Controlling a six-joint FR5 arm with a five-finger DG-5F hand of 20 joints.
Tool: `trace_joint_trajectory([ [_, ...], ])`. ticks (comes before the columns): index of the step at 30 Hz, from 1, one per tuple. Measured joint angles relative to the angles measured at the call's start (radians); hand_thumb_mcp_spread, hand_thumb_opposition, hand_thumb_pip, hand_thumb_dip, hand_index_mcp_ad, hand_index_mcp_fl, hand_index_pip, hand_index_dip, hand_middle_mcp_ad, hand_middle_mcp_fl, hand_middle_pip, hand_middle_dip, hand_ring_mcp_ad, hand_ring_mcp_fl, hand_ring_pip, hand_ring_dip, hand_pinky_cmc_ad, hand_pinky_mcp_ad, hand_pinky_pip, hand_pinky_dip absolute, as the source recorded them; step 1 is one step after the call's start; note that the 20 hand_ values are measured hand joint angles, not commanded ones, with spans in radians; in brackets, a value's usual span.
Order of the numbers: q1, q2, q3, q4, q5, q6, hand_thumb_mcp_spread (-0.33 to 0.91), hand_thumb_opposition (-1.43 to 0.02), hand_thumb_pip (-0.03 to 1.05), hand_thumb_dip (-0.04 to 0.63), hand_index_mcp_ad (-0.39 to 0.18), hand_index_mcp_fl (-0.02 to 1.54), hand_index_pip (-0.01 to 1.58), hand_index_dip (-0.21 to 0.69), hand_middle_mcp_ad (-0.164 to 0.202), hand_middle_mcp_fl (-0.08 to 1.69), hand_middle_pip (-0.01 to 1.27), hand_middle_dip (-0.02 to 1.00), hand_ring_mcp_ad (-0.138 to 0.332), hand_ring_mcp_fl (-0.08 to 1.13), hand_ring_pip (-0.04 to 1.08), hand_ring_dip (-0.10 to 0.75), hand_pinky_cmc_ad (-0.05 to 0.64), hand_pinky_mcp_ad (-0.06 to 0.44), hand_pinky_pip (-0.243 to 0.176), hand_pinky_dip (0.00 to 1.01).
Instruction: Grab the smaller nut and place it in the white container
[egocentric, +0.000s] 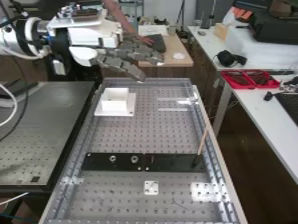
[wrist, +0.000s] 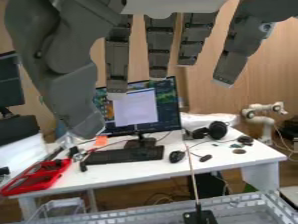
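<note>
Facing upward, white container sits upright, long axis unclear; hand partly curled.

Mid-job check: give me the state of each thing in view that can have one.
Hand: partly open, fingers partly curled, holding nothing
White container: upright, open-topped, on its white base
Larger nut: seated on the black bar, not in the container
Bearing: seated on the bar
Thin rod: standing, slightly tilted
Monitor: on
</note>
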Motion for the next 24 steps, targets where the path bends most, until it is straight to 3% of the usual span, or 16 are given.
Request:
trace_joint_trajectory([
  [10,-0.034,-0.016,0.059,-0.053,0.002,-0.002,0.38,-0.82,0.70,0.269,-0.176,0.02,0.98,-0.030,0.061,0.15,0.12,0.24,0.101,0.01,0.12,0.126,0.356,0.278,-0.063,0.62],
  [24,-0.042,-0.026,0.075,-0.067,-0.013,-0.004,0.38,-0.82,0.68,0.269,-0.176,0.01,0.97,-0.030,0.061,0.17,0.12,0.24,0.103,0.01,0.12,0.126,0.356,0.278,-0.063,0.62],
])
